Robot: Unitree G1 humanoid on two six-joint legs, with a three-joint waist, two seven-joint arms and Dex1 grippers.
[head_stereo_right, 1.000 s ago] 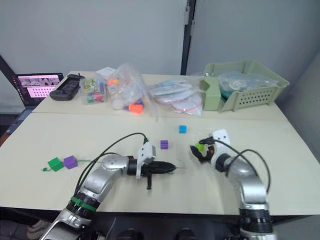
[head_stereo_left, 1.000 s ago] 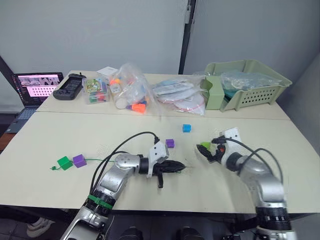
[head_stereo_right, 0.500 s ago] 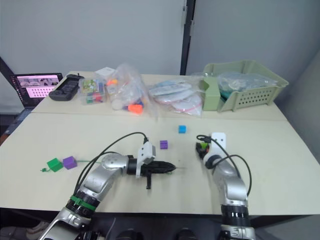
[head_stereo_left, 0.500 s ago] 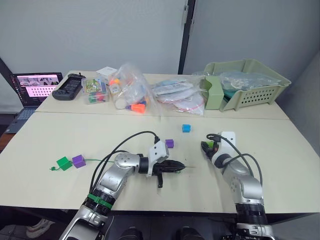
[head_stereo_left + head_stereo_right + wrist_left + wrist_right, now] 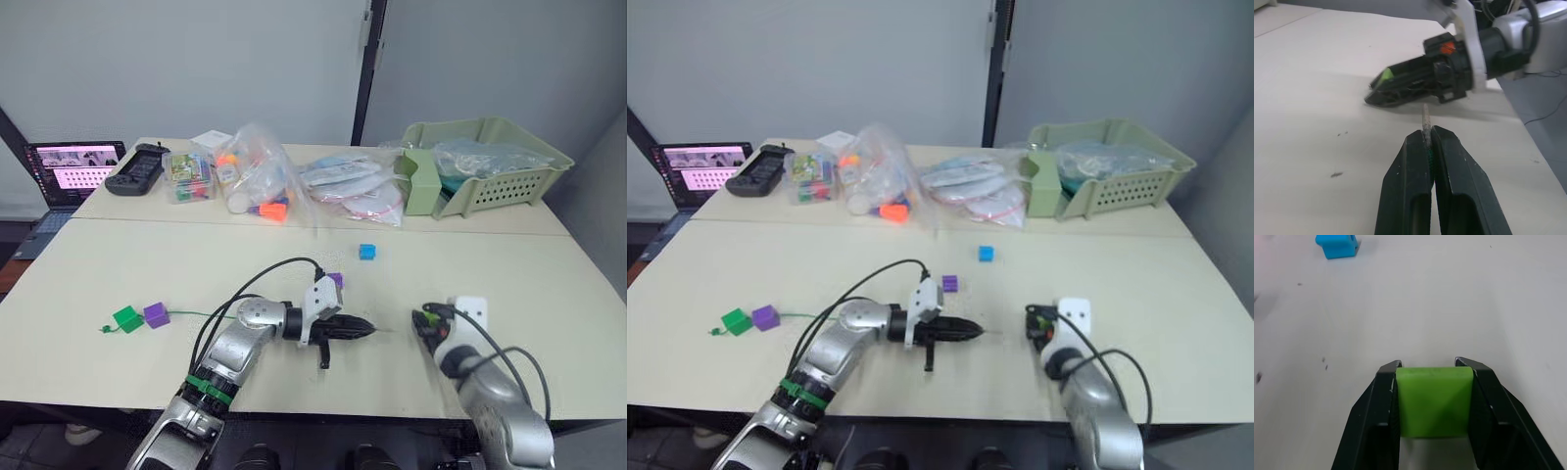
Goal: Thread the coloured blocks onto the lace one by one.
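Right claw (image 5: 1434, 382) now nearer, clamping lime green block (image 5: 1434, 401).

Lime green block (image 5: 1434, 400) clamped in right jaws; lace (image 5: 1425, 119) grey tip protrudes from left jaws

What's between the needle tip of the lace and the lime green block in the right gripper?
Only bare table: in the left wrist view the lace tip points at the lime green block held by the right gripper, apart from it.

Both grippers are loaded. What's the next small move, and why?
Probably ease the left gripper forward, feeding the lace tip toward the lime block. The tip sticks out past its shut fingers, and the right gripper holds the block just ahead of it, a short gap apart.
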